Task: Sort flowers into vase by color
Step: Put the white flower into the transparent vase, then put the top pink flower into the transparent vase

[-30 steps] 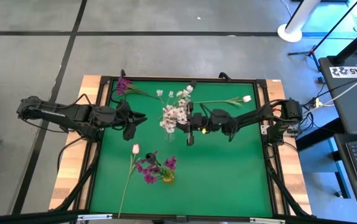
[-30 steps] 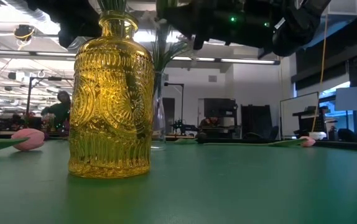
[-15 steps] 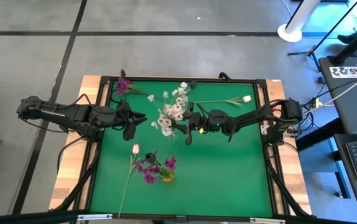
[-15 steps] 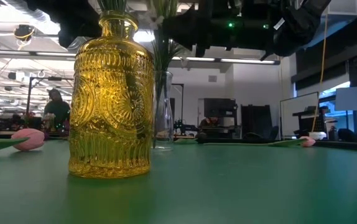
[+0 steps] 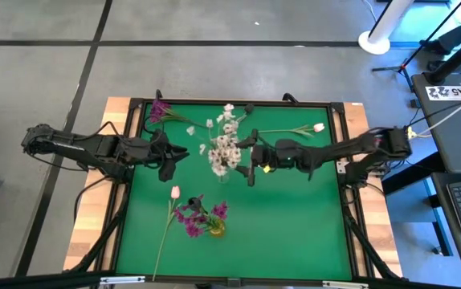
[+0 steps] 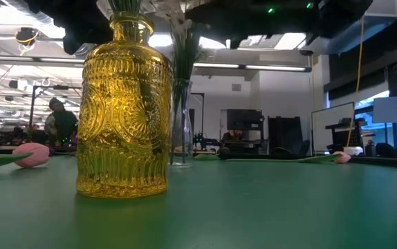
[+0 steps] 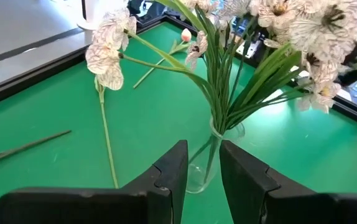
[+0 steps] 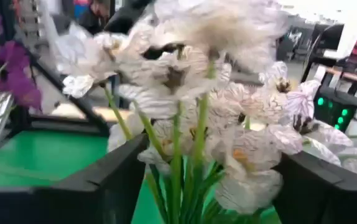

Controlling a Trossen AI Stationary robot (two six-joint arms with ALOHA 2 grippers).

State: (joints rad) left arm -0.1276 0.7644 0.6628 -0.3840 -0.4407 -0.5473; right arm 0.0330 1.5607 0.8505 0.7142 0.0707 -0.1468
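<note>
No readable writing. Right hand (image 5: 250,166) open beside white flowers (image 5: 225,150); left hand (image 7: 200,171) slightly parted, empty. Yellow vase (image 6: 123,107) detailed only low down.

Card (image 5: 446,91) on the desk right of my table: white, with dark digits too blurred for me to read.
Elsewhere: I find no legible text.

You have a matt green mat (image 5: 279,217) on the table, whose bare wooden edge (image 5: 94,217) shows grain. The yellow vase (image 6: 122,111) is glossy, ribbed pressed glass; the clear vase (image 7: 204,168) is smooth glass. The white flowers (image 7: 104,53) look like veined fabric on plastic stalks. The left gripper (image 7: 202,171) has matt black plastic fingers.
</note>
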